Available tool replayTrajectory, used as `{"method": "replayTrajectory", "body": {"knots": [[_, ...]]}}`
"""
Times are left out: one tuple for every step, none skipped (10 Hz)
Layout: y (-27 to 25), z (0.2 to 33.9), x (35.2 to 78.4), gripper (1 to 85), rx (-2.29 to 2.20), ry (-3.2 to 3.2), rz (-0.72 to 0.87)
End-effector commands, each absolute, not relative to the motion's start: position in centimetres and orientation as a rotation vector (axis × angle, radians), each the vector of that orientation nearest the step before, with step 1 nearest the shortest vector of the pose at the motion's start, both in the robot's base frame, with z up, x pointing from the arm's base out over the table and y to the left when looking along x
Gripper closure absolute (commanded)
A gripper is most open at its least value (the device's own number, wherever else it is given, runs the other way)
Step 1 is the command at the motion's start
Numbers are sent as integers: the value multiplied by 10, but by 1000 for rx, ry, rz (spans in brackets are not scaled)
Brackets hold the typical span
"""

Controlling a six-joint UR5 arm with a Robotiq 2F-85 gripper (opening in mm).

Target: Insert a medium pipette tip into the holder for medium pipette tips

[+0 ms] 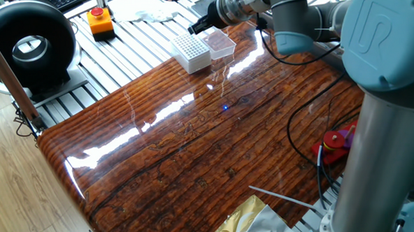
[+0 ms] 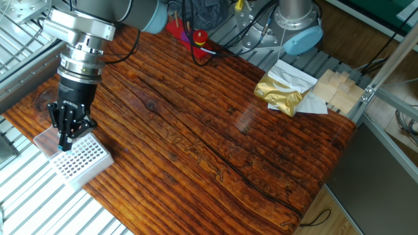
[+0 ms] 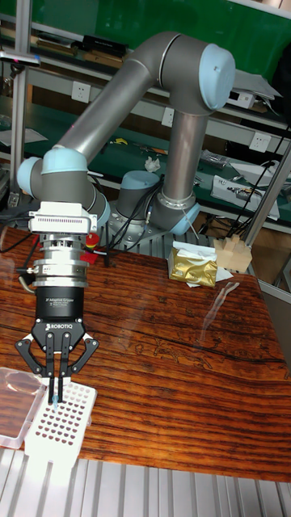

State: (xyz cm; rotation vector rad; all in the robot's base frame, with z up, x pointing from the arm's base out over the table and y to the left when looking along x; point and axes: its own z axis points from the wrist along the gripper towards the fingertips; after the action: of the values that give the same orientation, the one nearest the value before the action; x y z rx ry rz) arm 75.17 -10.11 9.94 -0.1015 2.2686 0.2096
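Observation:
The holder for medium pipette tips (image 3: 58, 430) is a white block with a grid of holes at the table's edge, also visible as the holder (image 1: 192, 52) and the holder (image 2: 81, 158). My gripper (image 3: 55, 378) points down at a slant over its near-left corner, fingers shut on the medium pipette tip (image 3: 53, 393), a thin sliver that sticks out below the fingertips. Its lower end hangs just at the holder's top face. The gripper (image 2: 65, 140) and the gripper (image 1: 201, 22) show the same pose; the tip is too small to make out there.
A clear plastic box (image 3: 16, 396) lies right beside the holder. A gold foil bag (image 2: 279, 93) and wooden blocks (image 2: 336, 88) sit at the far table side. An orange button box (image 1: 100, 21) and a black round fan (image 1: 29, 45) stand off the table.

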Motion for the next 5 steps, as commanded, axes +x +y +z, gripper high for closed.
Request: {"method": "replayTrajectory", "body": {"knots": [[-104,97,753,847,-85,2263,219],[-104,96,754,847,-87,2264,216],[-104,95,754,847,-87,2263,218],[-105,93,753,847,-89,2265,217],[-106,91,752,847,-98,2273,209]]}}
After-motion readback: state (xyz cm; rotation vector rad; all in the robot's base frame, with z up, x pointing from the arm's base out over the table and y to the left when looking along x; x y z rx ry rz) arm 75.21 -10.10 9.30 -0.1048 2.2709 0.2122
